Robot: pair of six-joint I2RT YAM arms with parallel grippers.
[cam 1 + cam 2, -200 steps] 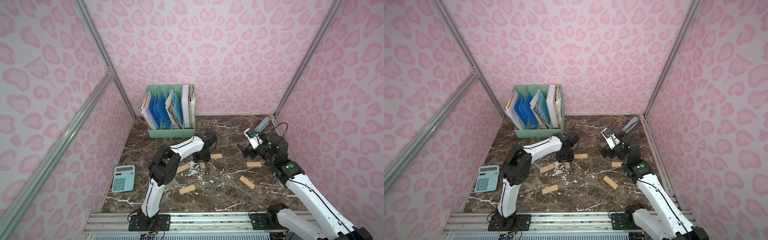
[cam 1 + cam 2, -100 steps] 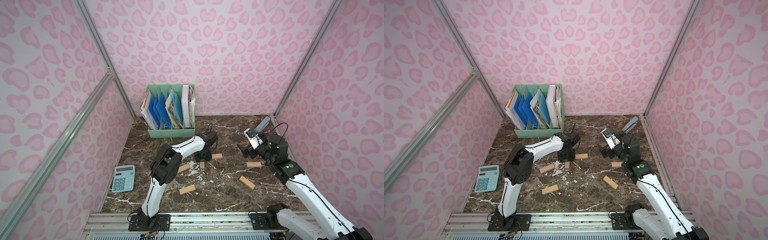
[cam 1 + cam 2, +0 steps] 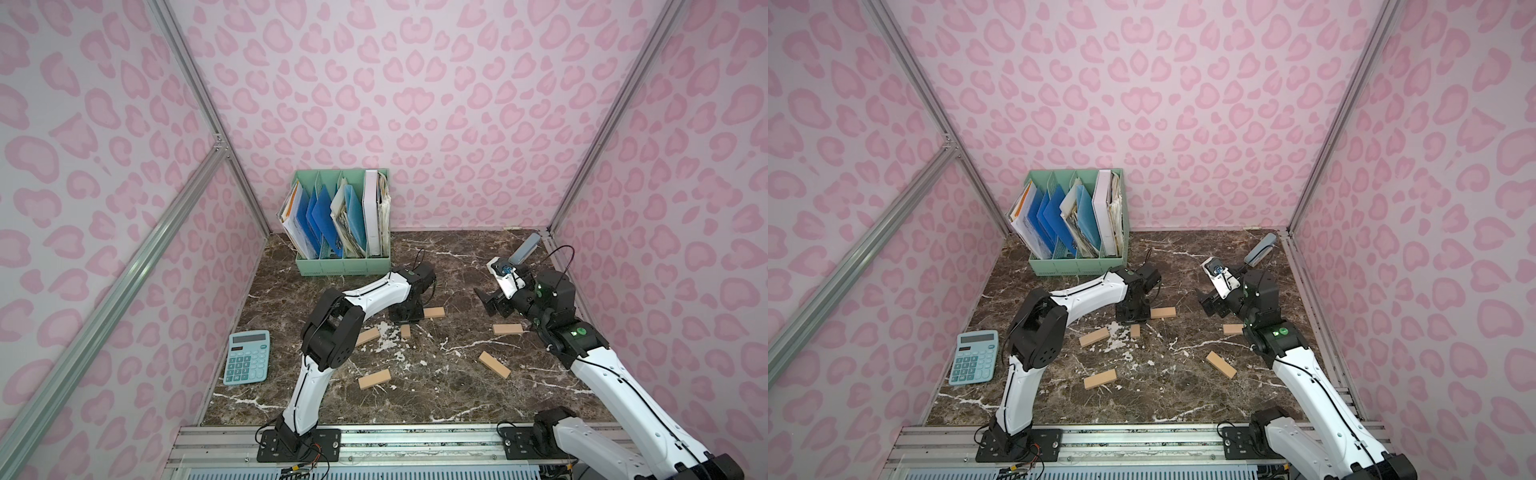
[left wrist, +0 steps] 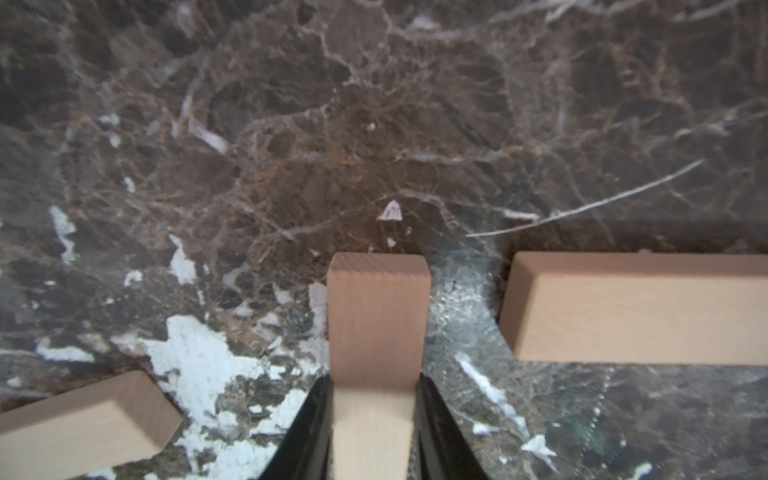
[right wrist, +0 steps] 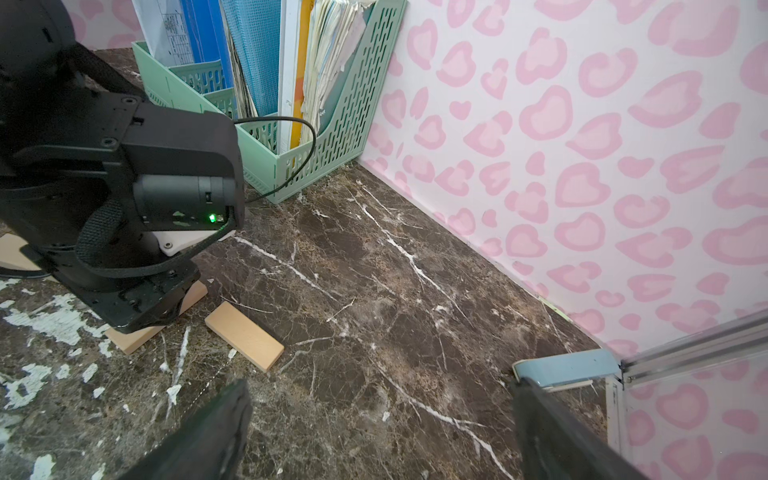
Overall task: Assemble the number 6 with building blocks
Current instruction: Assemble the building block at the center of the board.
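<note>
The left gripper (image 4: 374, 388) is pinched tight on a small flat plank of light tan wood (image 4: 378, 316) at mid-table, down at the dark brown marble tabletop (image 4: 374, 104); a second plank (image 4: 636, 307) lies crosswise just beside it, a third plank (image 4: 83, 424) near its other side. A fourth plank (image 3: 374, 379), fifth plank (image 3: 494, 364) and sixth plank (image 3: 507, 329) lie scattered apart. The mint-green slotted file rack (image 3: 343, 266) at the back holds blue folders (image 3: 322, 220), a white binder (image 3: 371, 216) and papers (image 3: 384, 212). The right gripper (image 5: 380, 388) hangs spread wide, empty. Since a second ago the left jaws have narrowed; the planks lie as before
</note>
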